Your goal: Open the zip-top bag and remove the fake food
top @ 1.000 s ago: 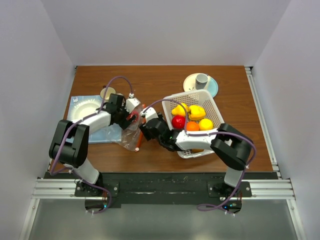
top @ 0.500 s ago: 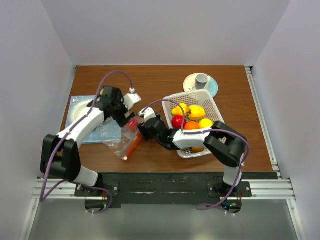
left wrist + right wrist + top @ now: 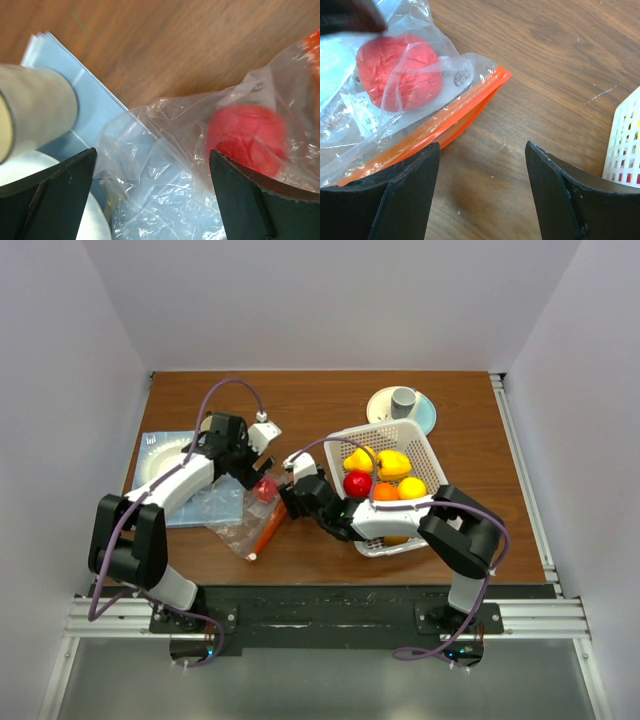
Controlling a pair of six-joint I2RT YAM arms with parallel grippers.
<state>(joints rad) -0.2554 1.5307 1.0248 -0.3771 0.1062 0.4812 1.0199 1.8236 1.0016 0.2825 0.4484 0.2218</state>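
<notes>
The zip-top bag [image 3: 238, 523] lies crumpled on the table left of centre, its orange-red zip strip [image 3: 268, 528] along its right edge. One red fake food [image 3: 265, 489] is inside it. More fake food [image 3: 385, 475], yellow, red and orange, fills the white basket [image 3: 425, 445]. My left gripper [image 3: 252, 472] is open above the bag's upper end; the left wrist view shows clear plastic [image 3: 160, 190] between the jaws [image 3: 152, 157] and the red piece [image 3: 245, 137] by the right finger. My right gripper [image 3: 288, 502] is open and empty over bare wood [image 3: 482, 150], just right of the strip [image 3: 445, 122].
A grey cup [image 3: 403, 400] stands on a pale plate [image 3: 385, 415] behind the basket. A white plate [image 3: 165, 460] lies on a blue sheet [image 3: 190, 512] at the left. A beige cylinder [image 3: 35, 107] stands by my left gripper. The basket corner [image 3: 625, 145] is right of my right gripper.
The bag, between the two grippers a second ago, now lies flat with its strip on the table. My left arm has drawn back and up. My right gripper stays beside the strip.
</notes>
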